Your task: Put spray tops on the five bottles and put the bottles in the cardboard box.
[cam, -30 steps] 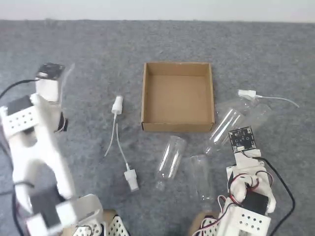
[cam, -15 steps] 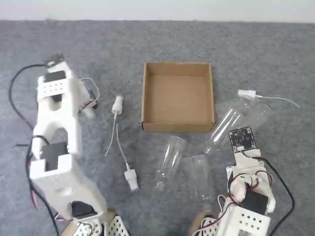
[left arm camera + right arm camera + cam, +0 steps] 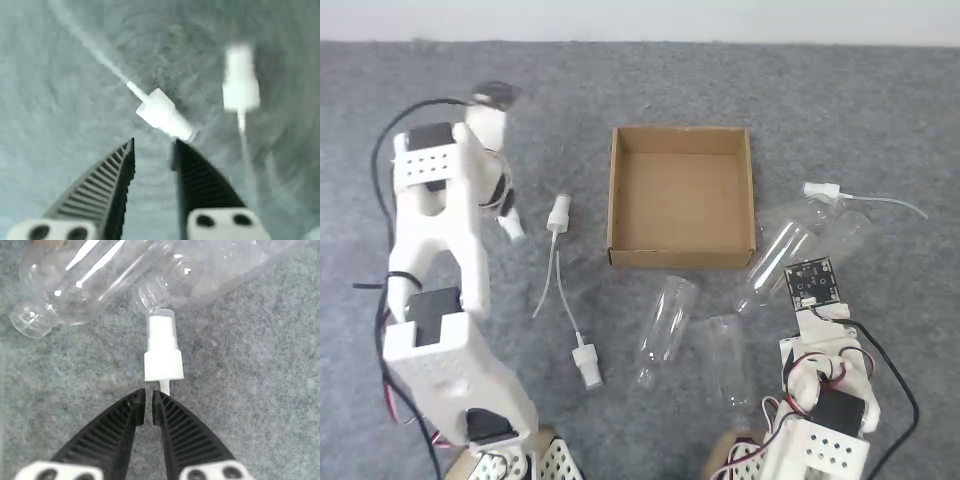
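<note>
Left arm swung in toward the tops over the last second. Left claw (image 3: 152,145) is apart, with a spray top (image 3: 164,116) just off its tips. Right claw (image 3: 148,396) is nearly together. Seen bottles (image 3: 665,322) are uncapped and lie outside the box (image 3: 680,257); first pickup looks imminent.

Cardboard box (image 3: 680,257): plain brown. Table (image 3: 840,100): mottled grey carpet. Spray tops (image 3: 558,213): white. Bottles (image 3: 667,320): clear, colourless. Left arm (image 3: 430,230), right arm (image 3: 825,400): white shells, black motors — red wiring. Left gripper (image 3: 153,144), right gripper (image 3: 148,391): black, ribbed.
</note>
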Tool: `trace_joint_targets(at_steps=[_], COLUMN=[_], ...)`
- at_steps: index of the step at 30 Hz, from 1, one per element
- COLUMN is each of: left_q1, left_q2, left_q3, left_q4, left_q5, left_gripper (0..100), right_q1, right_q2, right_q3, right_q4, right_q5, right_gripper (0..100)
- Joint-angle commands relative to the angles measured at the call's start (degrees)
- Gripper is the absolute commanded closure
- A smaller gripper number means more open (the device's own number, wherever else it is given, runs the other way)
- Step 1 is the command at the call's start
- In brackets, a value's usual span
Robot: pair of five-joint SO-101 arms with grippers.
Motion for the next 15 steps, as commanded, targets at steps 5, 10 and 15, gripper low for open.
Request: trace_joint_targets(at_steps=[5, 10, 15], left_q1=[0.6, 2.3, 1.1], left_q2=[-0.6, 4.0, 11.3], left_q3=[-3.6, -3.4, -3.5], left_q4=[-10.8, -18.7, -23.1], left_q5=[-23.6, -12.9, -11.2], left_gripper=[95, 95, 95], right_q1=[0.5, 0.5, 0.5], right_q2=[-0.8, -0.8, -0.8], right_q3=[1.1, 1.1, 1.1], right_q4=[-1.3, -1.3, -1.3], right_q5=[-0.4, -0.4, -0.4], right_gripper=[99.2, 99.2, 99.2])
